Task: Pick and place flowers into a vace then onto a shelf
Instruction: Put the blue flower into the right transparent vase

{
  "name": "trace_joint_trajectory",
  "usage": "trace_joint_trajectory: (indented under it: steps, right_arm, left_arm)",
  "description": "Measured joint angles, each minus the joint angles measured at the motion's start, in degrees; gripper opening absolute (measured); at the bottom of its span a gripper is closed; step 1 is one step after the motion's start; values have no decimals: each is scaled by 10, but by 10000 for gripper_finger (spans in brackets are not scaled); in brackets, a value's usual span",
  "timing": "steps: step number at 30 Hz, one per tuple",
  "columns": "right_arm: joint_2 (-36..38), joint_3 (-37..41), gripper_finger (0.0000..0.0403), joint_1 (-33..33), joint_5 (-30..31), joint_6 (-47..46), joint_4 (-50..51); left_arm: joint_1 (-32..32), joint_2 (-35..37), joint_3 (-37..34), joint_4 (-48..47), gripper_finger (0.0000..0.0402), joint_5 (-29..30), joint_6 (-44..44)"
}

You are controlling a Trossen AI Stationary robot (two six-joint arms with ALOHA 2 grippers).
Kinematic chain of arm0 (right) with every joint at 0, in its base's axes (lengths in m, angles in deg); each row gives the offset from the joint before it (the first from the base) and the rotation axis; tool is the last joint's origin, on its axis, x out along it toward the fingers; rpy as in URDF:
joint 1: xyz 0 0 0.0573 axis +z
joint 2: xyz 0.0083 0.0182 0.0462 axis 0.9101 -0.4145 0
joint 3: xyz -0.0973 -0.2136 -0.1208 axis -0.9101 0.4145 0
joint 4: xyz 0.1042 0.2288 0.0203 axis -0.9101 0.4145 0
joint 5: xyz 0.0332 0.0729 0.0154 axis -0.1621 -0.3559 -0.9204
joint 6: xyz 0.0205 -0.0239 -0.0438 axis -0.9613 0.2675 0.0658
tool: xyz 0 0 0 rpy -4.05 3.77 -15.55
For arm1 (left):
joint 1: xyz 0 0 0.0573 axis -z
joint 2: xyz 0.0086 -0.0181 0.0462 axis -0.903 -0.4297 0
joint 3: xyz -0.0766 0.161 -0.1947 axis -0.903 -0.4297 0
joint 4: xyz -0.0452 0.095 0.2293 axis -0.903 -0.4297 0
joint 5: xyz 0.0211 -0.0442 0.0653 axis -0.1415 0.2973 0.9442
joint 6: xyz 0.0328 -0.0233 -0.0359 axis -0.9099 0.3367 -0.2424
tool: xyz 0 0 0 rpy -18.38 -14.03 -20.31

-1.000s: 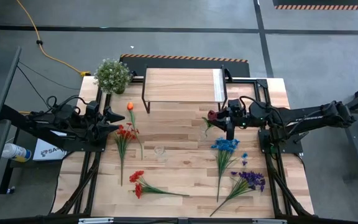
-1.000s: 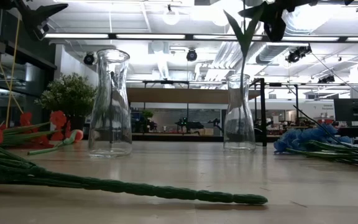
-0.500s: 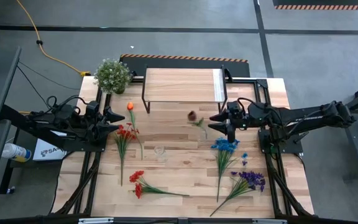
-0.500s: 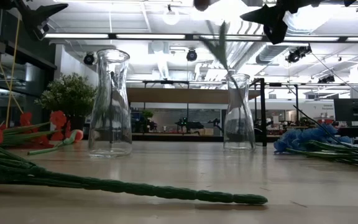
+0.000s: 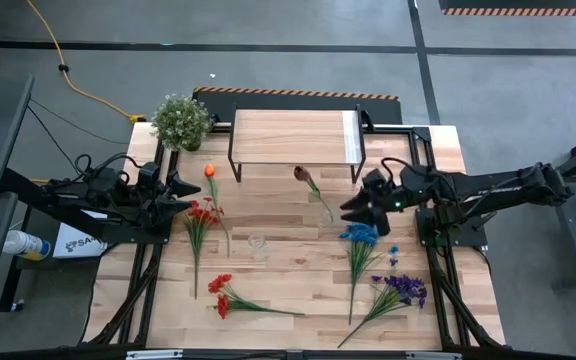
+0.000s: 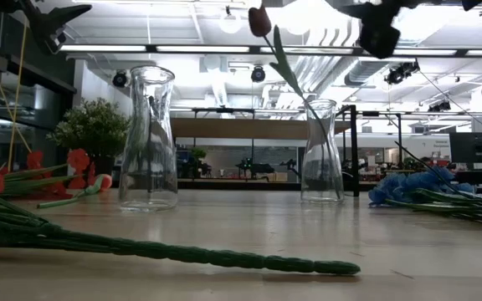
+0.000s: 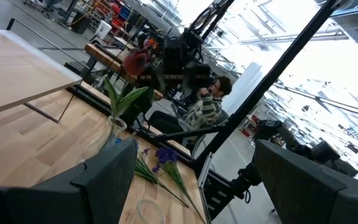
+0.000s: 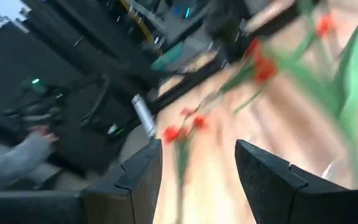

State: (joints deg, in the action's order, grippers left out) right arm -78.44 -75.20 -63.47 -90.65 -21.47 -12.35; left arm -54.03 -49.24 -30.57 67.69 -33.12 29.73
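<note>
We count two clear glass vases, both narrow-necked carafes with flared lips: one (image 6: 148, 138) near the table's middle, the other (image 6: 322, 151) closer to the right arm. A dark red bud (image 5: 301, 174) on a thin green stem leans out of this second vase, tilted toward the shelf (image 5: 293, 136). The shelf is a low stand with a pale wood plank top, thin black legs and a white strip at its right end.

On the table lie two bunches of red flowers (image 5: 201, 213) (image 5: 221, 291), one orange tulip (image 5: 209, 171), one blue spray (image 5: 363, 234) and one purple spray (image 5: 404, 290), all on long ribbed green plastic stems. One bushy green-white potted plant (image 5: 180, 120) stands at the far left corner.

The right gripper (image 5: 356, 207) hangs just beside the bud's vase, its two dark fingers spread apart and empty. The left gripper (image 5: 190, 195) waits at the table's left side by the red flowers, fingers apart as well. Beyond the table, we see a seated person (image 7: 205, 107) in a striped top.
</note>
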Motion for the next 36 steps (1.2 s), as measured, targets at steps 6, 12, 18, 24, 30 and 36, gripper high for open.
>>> trace_joint_trajectory:
  steps: [6, 12, 18, 24, 30, 36]
  right_arm:
    - [0, 0, 193, 6, -84, -89, 61]
    - [0, 0, 193, 47, -113, -159, 72]
    - [0, 0, 193, 111, -97, -227, 81]
    - [0, 0, 193, 173, -62, -281, 94]
    - [0, 0, 193, 222, -1, -298, 94]
    - [0, 0, 193, 251, 33, -320, 94]
  left_arm:
    - [0, 0, 0, -1, 358, 0, 0]
    - [0, 0, 0, -1, 358, 0, 0]
    - [0, 0, 0, -1, 358, 0, 0]
    - [0, 0, 0, -1, 358, 0, 0]
    - [0, 0, 0, -1, 358, 0, 2]
    - [0, 0, 0, -1, 358, 0, 2]
